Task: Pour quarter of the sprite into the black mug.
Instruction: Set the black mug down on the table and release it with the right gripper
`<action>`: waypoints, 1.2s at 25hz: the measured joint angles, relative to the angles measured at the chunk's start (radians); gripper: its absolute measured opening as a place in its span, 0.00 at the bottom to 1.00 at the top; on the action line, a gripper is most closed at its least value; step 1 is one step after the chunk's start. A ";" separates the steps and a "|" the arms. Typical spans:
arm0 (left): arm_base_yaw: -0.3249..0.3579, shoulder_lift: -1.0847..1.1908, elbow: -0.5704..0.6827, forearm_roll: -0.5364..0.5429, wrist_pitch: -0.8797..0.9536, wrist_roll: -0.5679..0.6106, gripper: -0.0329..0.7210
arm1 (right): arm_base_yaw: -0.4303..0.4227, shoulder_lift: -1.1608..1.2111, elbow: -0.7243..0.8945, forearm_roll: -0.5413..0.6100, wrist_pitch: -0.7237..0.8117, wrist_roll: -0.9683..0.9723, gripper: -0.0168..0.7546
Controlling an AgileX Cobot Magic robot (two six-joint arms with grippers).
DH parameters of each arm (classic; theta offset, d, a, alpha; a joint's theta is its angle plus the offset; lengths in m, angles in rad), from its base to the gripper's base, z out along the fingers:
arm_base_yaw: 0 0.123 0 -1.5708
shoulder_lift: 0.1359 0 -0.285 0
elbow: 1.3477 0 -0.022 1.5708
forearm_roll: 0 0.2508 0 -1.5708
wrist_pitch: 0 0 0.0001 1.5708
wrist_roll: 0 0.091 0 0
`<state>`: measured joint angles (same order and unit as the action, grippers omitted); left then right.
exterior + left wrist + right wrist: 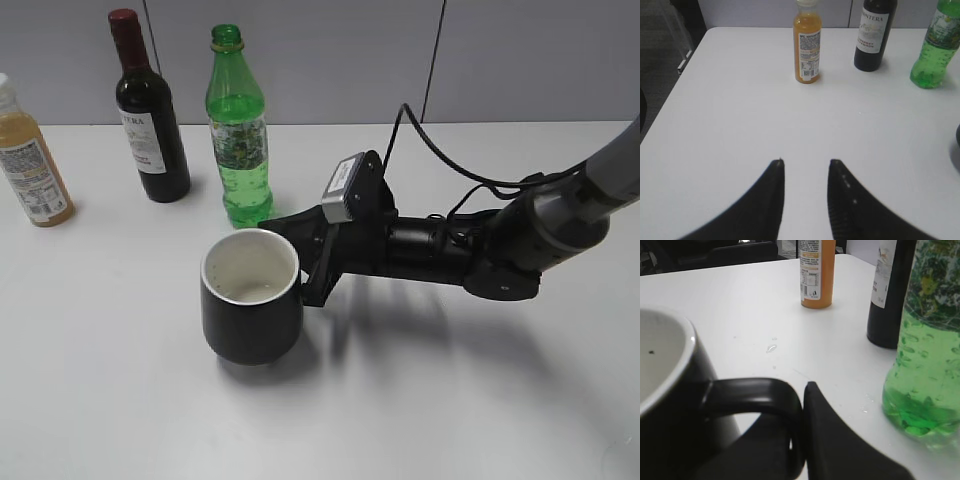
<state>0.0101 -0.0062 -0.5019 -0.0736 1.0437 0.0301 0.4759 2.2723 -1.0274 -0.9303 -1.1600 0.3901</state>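
Observation:
The black mug (252,298) with a white inside stands at the table's middle. My right gripper (312,262) is shut on its loop handle (760,397), one finger through the loop and one outside. The sprite bottle (238,130), green and uncapped, stands upright just behind the mug; it also shows in the right wrist view (927,350) and the left wrist view (936,47). My left gripper (806,162) is open and empty over bare table, out of the exterior view. The mug's edge (957,150) shows at the right of the left wrist view.
A dark wine bottle with a red top (150,115) stands left of the sprite. An orange juice bottle (30,160) stands at the far left. A few small droplets (771,347) lie on the white table (120,380).

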 joint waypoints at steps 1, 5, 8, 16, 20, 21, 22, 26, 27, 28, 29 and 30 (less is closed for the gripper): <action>0.000 0.000 0.000 0.000 0.000 0.000 0.36 | 0.000 0.002 -0.003 0.000 0.000 0.001 0.06; 0.000 0.000 0.000 0.000 0.000 0.000 0.36 | 0.000 0.024 -0.007 0.000 -0.004 0.004 0.06; 0.000 0.000 0.000 0.000 0.000 0.000 0.36 | 0.000 0.041 -0.007 0.002 -0.001 0.003 0.06; 0.000 0.000 0.000 0.000 0.000 0.000 0.36 | 0.000 0.051 -0.007 0.010 0.003 0.003 0.06; 0.000 0.000 0.000 0.000 0.000 0.000 0.36 | 0.000 0.051 -0.007 0.004 0.015 0.003 0.14; 0.000 0.000 0.000 0.000 0.000 0.000 0.36 | 0.000 0.051 -0.007 0.004 0.012 0.003 0.17; 0.000 0.000 0.000 0.000 0.000 0.000 0.36 | 0.000 0.051 -0.007 0.005 0.010 0.005 0.21; 0.000 0.000 0.000 0.000 0.000 0.000 0.36 | 0.000 0.051 -0.009 0.008 0.000 0.006 0.31; 0.000 0.000 0.000 0.000 0.000 0.000 0.36 | 0.000 0.051 -0.010 0.006 -0.005 0.007 0.34; 0.000 0.000 0.000 0.000 0.000 0.000 0.36 | 0.000 0.051 -0.010 0.004 -0.005 0.007 0.37; 0.000 0.000 0.000 0.000 0.000 0.000 0.36 | 0.000 0.051 -0.010 0.004 -0.005 0.007 0.40; 0.000 0.000 0.000 0.000 0.000 0.000 0.36 | 0.000 0.051 -0.010 0.005 -0.003 0.007 0.41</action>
<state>0.0101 -0.0062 -0.5019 -0.0736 1.0437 0.0301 0.4759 2.3238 -1.0376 -0.9254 -1.1634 0.3970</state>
